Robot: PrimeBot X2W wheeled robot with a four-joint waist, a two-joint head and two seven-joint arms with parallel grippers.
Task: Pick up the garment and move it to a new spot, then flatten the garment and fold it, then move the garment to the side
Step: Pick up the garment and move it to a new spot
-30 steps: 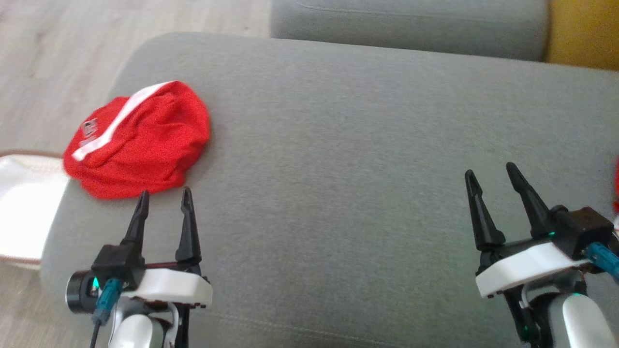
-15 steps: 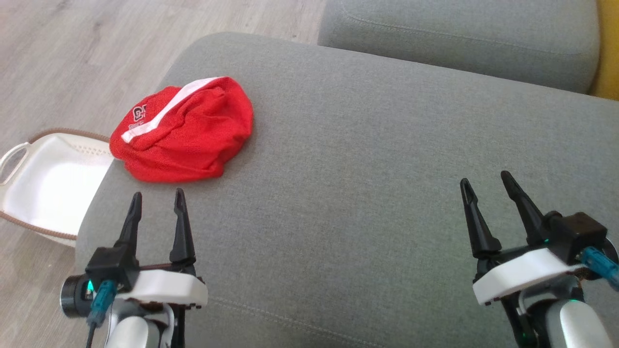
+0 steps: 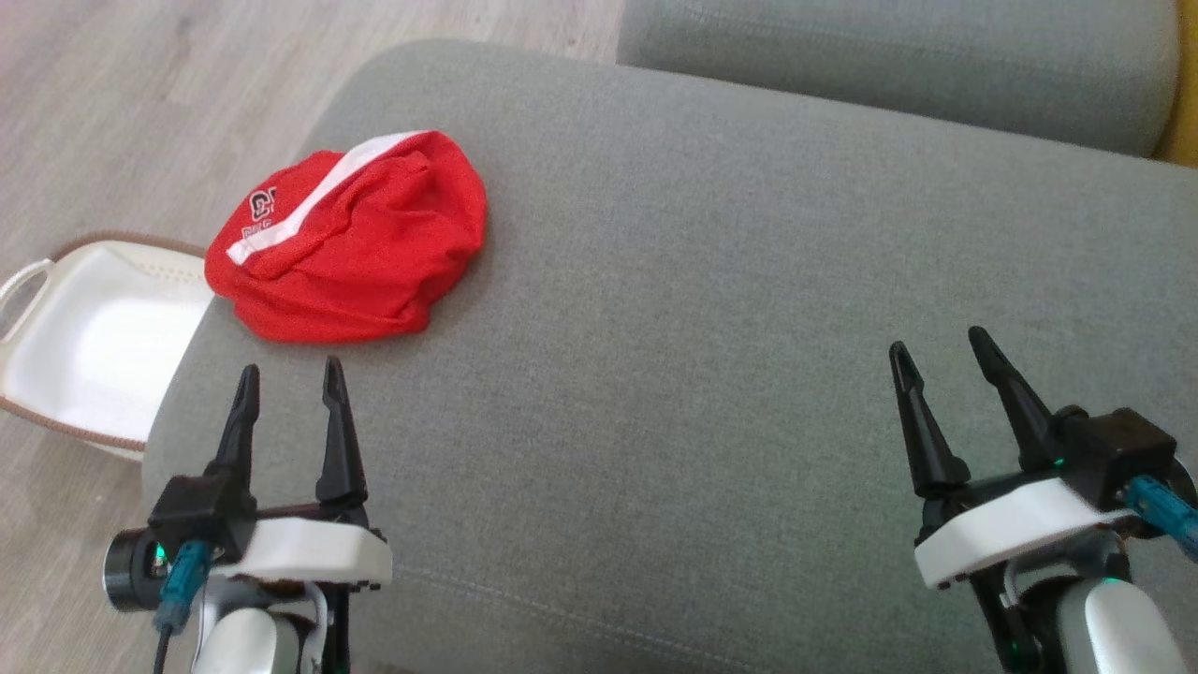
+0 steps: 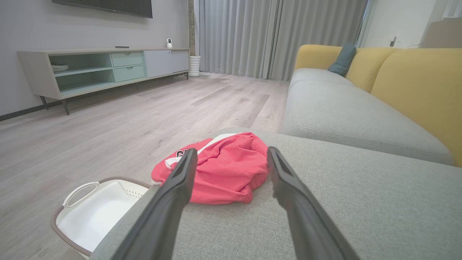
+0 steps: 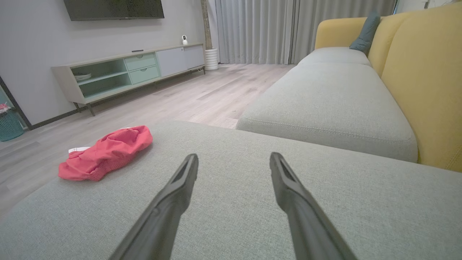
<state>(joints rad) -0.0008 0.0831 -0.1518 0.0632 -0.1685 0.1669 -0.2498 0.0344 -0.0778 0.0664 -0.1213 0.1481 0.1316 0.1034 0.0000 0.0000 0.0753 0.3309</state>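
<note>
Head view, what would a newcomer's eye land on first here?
The bright red garment, bunched up with a white stripe showing, near the left edge of the grey sofa cushion. Then the open, empty left claw just short of it and the open right claw far off to the right. A white basket sits on the floor by the cushion's left edge.

My left gripper point(image 3: 289, 367) is showing two long tapered black fingers point(image 3: 338, 440), a white plastic housing point(image 3: 299, 552) and a teal cable plug point(image 3: 182, 576); my right gripper point(image 3: 938, 339) is looking alike.
</note>
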